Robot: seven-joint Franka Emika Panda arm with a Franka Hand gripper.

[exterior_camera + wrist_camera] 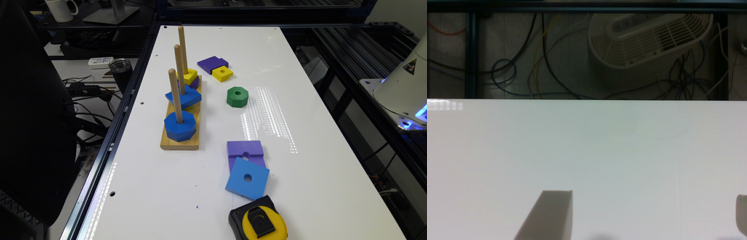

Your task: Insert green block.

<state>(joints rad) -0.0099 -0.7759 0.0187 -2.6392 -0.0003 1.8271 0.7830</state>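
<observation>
The green block (237, 97) lay flat on the white table (317, 186), with its round hole facing up. It was alone, near the middle of the table, at the exterior view's right of the wooden base (181, 141) and well apart from it. Nothing touched it.

On the wooden base stood three upright pegs (175, 96) in a row. The nearest peg carried a blue octagonal block (180, 126), the middle one a blue block (184, 97), and the farthest one a yellow block (188, 76) with a purple piece under it.

Behind the green block lay a purple block (210, 63) and a small yellow square block (222, 73), touching each other. Closer to the camera, a light blue square block (247, 178) lay partly over another purple block (245, 149), and a yellow and black tape measure (258, 222) was just beside them at the table's edge.

In the wrist view the end effector (647, 217) hung above bare table, its two fingers (549, 215) wide apart and holding nothing. Beyond the table edge were cables and a white grilled housing (652, 40) on the floor.
</observation>
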